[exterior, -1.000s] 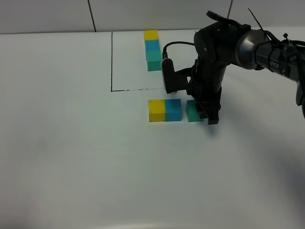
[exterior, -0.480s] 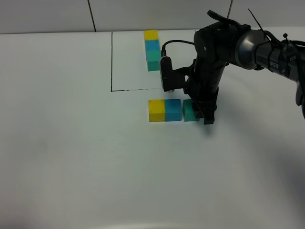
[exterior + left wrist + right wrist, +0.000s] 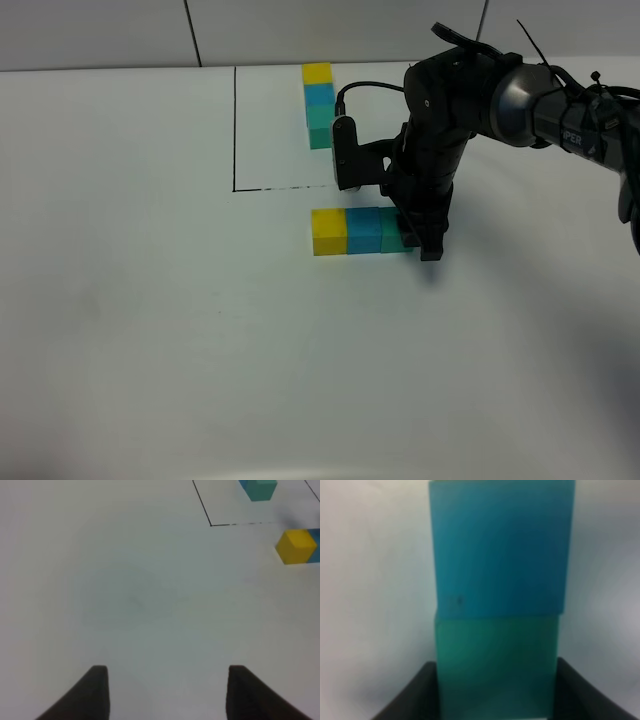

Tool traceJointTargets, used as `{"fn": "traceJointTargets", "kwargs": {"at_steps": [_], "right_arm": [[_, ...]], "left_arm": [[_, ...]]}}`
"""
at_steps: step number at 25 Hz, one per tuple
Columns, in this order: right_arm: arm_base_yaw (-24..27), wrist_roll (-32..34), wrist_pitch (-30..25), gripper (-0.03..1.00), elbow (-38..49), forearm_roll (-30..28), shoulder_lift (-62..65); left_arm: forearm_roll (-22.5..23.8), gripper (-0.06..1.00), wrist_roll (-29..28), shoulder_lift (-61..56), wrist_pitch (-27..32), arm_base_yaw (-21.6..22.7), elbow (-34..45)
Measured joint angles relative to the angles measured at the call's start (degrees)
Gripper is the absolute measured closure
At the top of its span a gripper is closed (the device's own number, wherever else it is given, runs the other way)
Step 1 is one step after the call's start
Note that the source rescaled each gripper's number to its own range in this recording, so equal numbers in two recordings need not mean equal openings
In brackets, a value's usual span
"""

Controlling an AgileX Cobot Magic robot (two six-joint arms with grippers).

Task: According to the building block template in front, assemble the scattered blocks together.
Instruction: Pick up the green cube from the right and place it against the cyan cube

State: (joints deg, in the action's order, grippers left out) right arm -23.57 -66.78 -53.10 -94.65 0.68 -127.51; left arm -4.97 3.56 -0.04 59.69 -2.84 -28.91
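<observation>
— While the right claw (image 3: 418,240) is down on the table (image 3: 150,320), where's the green cube (image 3: 391,231)?

— Pinched in it. That arm's wrist view shows a dark finger (image 3: 410,697) against each flank of the cube, so the claw is closed on it.

— And the other two?

— The blue cube (image 3: 364,231) touches the green one, and the yellow cube (image 3: 329,231) touches the blue on its other side. All three lie just on the near side of the black line (image 3: 234,130), by its front stroke.

— Which way does that row run?

— Side to side across the high view: yellow left, blue middle, green right, at the claw. The template (image 3: 320,100) runs the other way, front to back, with yellow farthest and green nearest. It sits beyond the front stroke, well apart from the loose row.

— Does one camera give what another doesn't?

— From up high the arm covers part of the green cube, so the grip is hard to judge. The right wrist shows green flush against blue, but nothing of the yellow. The left wrist catches the yellow cube, a sliver of blue and the template's green end, all far off.

— The left claw (image 3: 167,695)?

— Its fingers are spread, with only bare table between them. The high view doesn't show it.
</observation>
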Motion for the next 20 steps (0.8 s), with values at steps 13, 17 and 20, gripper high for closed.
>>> {"fn": "traceJointTargets", "kwargs": {"at_steps": [13, 17, 20], "right_arm": [[-0.04, 0.4, 0.0, 0.95, 0.0, 0.0, 0.0], [-0.04, 1.09, -0.05, 0.95, 0.0, 0.0, 0.0], [-0.04, 1.28, -0.11, 0.95, 0.0, 0.0, 0.0]], "left_arm": [[0.0, 0.8, 0.0, 0.0, 0.0, 0.0, 0.0], [0.0, 0.8, 0.0, 0.0, 0.0, 0.0, 0.0], [0.0, 0.8, 0.0, 0.0, 0.0, 0.0, 0.0]]}}
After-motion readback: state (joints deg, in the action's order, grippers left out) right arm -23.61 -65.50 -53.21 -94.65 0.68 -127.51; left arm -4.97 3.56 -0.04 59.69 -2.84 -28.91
